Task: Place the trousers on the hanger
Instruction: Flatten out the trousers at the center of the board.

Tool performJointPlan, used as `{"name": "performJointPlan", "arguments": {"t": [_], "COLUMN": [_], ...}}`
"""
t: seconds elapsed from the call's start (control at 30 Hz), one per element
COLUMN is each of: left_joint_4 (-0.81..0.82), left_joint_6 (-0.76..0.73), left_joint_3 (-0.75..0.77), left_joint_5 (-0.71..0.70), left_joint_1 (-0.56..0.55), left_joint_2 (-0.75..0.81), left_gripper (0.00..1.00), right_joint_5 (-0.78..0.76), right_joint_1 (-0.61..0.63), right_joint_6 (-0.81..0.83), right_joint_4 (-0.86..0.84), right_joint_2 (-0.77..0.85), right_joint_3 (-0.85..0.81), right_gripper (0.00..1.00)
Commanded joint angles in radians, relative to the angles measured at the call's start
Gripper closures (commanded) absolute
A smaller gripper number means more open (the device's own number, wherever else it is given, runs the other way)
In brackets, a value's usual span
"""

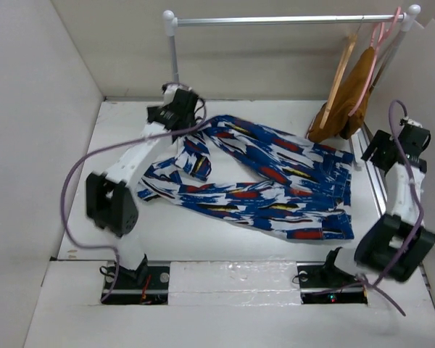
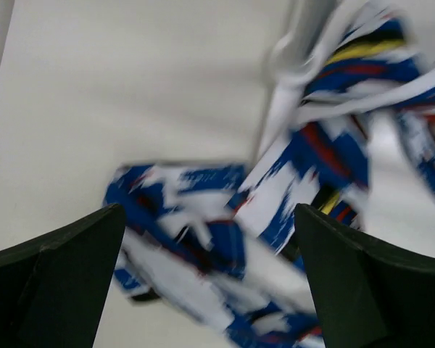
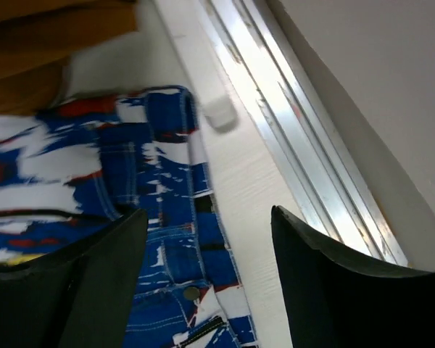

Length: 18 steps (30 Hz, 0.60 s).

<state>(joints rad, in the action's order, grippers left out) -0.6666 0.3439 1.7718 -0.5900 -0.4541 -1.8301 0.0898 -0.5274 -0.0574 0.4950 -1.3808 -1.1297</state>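
- The left gripper (image 2: 209, 217) is spread wide, its two dark fingers (image 2: 58, 275) far apart with nothing between them. Its wrist view is blurred.
- Past those fingers lies a crumpled end of the trousers (image 1: 275, 181), streaked blue, white, red, yellow and black, on the white table (image 1: 203, 239).
- From above, this gripper sits at the far-left end of the trousers, close to the foot of the rack's left post (image 1: 174, 54).
- The right gripper (image 3: 209, 214) is also wide open and holds nothing. It hangs over the waistband edge of the trousers.
- On that waistband a small round button (image 3: 192, 293) and white stitching show. Any marking on the button is too small to read.
- Just beside the waistband are a bare strip of table and a small white block (image 3: 220, 112). Beyond them an aluminium track (image 3: 297, 130) runs along the right wall.
- The trousers lie spread across the middle of the table between the two arms, with the legs reaching toward the far left and the waist at the right.
- The hanger (image 1: 341, 76), light tan wood, hangs tilted by its thin metal hook from the rail (image 1: 290, 20) at the far right. It is above the table and the trousers are not on it.
- A thin pink hanger (image 1: 377, 51) hangs on the same rail just beside it.
- A mustard-brown garment (image 1: 348, 101) hangs there too, its lower end bunched on the table near the far-right edge of the trousers.
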Motion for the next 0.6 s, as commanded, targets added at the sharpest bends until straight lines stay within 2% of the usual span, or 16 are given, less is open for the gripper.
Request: {"name": "performJointPlan", "arguments": {"t": [0.0,0.03,0.07,0.13,0.17,0.2,0.27,0.3,0.33,0.37,0.4,0.47,0.5,0.57], "left_joint_4": [0.146,0.168,0.195,0.216,0.255,0.262,0.295,0.311,0.379,0.38,0.396,0.417,0.409,0.392], "left_joint_6": [0.126,0.145,0.164,0.182,0.17,0.149,0.118,0.103,0.043,0.043,0.029,-0.005,-0.006,-0.02], "left_joint_3": [-0.304,-0.366,-0.485,-0.581,-0.673,-0.707,-0.764,-0.778,-0.793,-0.793,-0.787,-0.737,-0.711,-0.64], "left_joint_5": [0.057,0.099,0.14,0.246,0.283,0.32,0.386,0.431,0.473,0.473,0.501,0.51,0.53,0.57], "left_joint_1": [0.101,0.138,0.214,0.276,0.288,0.288,0.273,0.228,0.165,0.164,0.099,0.043,0.028,0.008], "left_joint_2": [0.375,0.417,0.445,0.526,0.549,0.566,0.571,0.574,0.575,0.575,0.559,0.513,0.437,0.353], "left_gripper": [0.01,0.01,0.01,0.04,0.08,0.23,0.4,0.52,0.56,0.56,0.55,0.48,0.43,0.38], "right_joint_5": [0.056,0.106,0.12,0.146,0.156,0.162,0.131,0.107,0.006,0.005,-0.013,-0.067,-0.084,-0.111], "right_joint_1": [0.087,0.116,0.188,0.283,0.413,0.491,0.66,0.837,0.995,0.997,1.127,1.236,1.282,1.362], "right_joint_6": [0.025,0.021,0.016,-0.021,-0.036,-0.07,-0.113,-0.137,-0.162,-0.162,-0.174,-0.179,-0.176,-0.173], "right_joint_4": [-0.038,-0.056,-0.068,-0.093,-0.122,-0.178,-0.211,-0.266,-0.277,-0.277,-0.3,-0.309,-0.315,-0.323], "right_joint_2": [0.202,0.247,0.335,0.426,0.472,0.546,0.588,0.597,0.562,0.562,0.533,0.424,0.386,0.255], "right_joint_3": [0.092,0.137,0.186,0.319,0.371,0.457,0.527,0.559,0.608,0.608,0.61,0.585,0.572,0.517], "right_gripper": [0.27,0.32,0.47,0.87,1.0,1.0,1.0,1.0,0.8,0.8,0.66,0.4,0.36,0.34]}}
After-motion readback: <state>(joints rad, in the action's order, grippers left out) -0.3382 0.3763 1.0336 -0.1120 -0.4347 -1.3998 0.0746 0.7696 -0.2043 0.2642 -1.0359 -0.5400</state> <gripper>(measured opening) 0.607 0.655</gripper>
